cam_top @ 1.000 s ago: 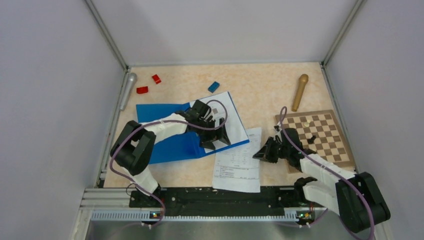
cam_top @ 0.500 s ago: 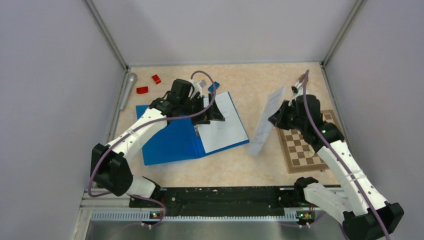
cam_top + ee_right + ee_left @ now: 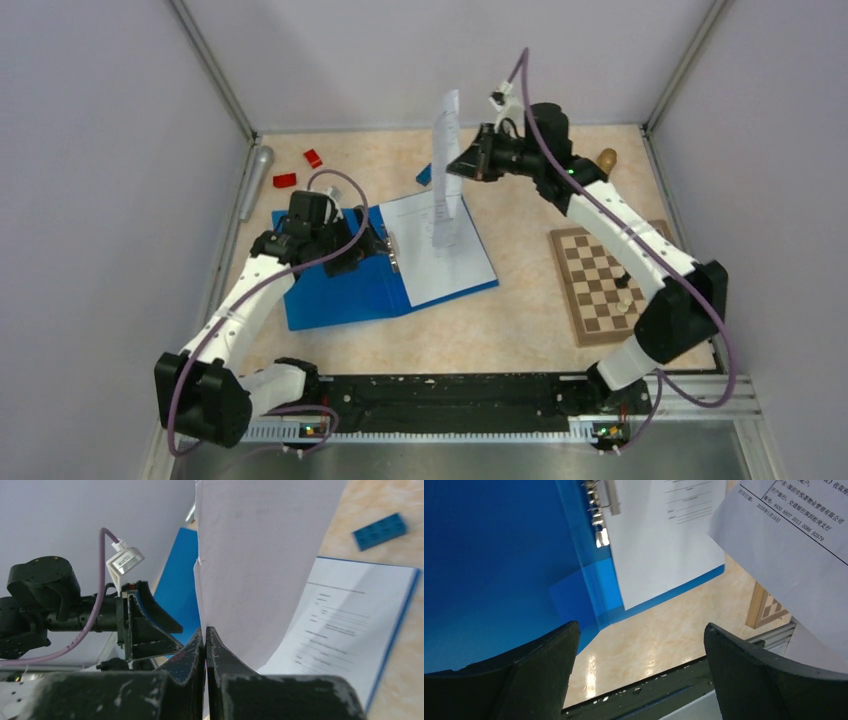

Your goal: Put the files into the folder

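The right jaws are pinching shut on the edge of one white sheet (image 3: 446, 170), holding it upright in front of them, over the open blue folder (image 3: 330, 290) lying on the bench (image 3: 520, 320). The left jaws are gaping wide and holding nothing, hovering over the folder's bare left half with the metal clip (image 3: 392, 250) just ahead of them. Another printed sheet (image 3: 445, 265) is already lying inside beyond the clip, so the task is looking partly done: the held sheet needs laying in.

Robot lab, grey walls (image 3: 100, 150), mounting rail (image 3: 440, 402)
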Available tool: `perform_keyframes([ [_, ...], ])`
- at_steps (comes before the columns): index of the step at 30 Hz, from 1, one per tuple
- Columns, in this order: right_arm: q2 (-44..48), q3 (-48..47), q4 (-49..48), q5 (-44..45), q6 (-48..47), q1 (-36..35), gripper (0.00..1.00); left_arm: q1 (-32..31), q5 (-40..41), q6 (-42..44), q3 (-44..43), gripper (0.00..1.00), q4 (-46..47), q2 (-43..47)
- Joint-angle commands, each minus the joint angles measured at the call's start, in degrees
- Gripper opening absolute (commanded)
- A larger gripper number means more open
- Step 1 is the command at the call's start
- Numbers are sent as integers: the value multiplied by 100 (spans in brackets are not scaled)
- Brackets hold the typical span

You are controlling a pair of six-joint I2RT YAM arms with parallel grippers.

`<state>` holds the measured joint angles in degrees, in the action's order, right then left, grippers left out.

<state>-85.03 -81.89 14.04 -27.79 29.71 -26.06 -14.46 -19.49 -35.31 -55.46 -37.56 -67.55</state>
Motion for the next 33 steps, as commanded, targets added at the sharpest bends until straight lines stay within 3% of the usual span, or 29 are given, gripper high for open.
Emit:
perform_keyframes([
  [1, -667, -533, -642, -1109, 73, -308, 0, 126, 505, -591, 697, 99, 166, 842],
  [6, -1007, 199, -1745, -1956, 736, 106, 0, 153, 988, -774, 932, 99, 109, 1518],
  [8, -1215, 558, -2586, -2469, 1250, 423, 0, 162, 1055, -674, 829, 99, -55, 1529],
  [10, -1471, 727, -2750, -2734, 1389, 669, 0, 179, 1122, -605, 715, 99, -192, 1443],
  [15, -2238, 521, -1761, -3640, 143, 920, 0, 185, 1109, -613, 657, 99, -157, 1217],
  [18, -2745, 30, -141, -3356, -1079, 938, 0, 189, 1125, -638, 666, 99, -147, 1190],
  [21, -3216, -389, 597, -2842, -1693, 942, 0, 189, 1201, -642, 672, 99, -144, 1248],
  [33, -3703, -871, 840, -2940, -1996, 933, 0, 198, 914, -519, 911, 99, 65, 1031],
])
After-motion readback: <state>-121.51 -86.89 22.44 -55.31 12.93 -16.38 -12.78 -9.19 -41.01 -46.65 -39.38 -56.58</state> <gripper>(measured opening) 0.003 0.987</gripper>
